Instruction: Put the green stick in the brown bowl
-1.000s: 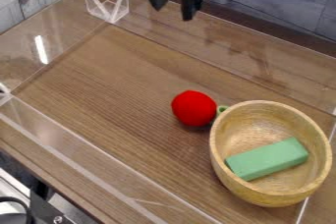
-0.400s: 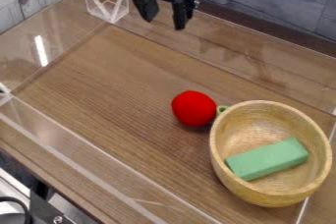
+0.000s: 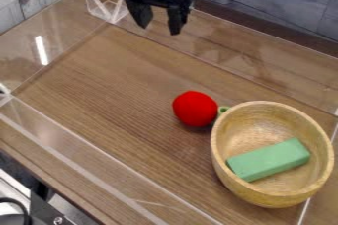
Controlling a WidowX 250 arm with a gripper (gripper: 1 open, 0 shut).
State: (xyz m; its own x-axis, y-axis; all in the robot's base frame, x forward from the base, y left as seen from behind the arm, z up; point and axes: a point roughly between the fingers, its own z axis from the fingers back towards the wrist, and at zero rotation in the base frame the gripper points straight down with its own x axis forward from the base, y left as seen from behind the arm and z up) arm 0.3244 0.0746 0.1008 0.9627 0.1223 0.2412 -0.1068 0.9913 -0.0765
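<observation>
Camera view: we see the green stick [image 3: 268, 160] inside the brown bowl [image 3: 272, 156], near right, a red ball [image 3: 196, 109] just left; the gripper [image 3: 161, 27] hovers far off (jaws unclear to us).

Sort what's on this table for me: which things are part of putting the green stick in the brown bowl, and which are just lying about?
Part of the job:
- green stick, already inside the bowl
- brown bowl

Just lying about:
- red ball with a green stem, beside the bowl
</observation>
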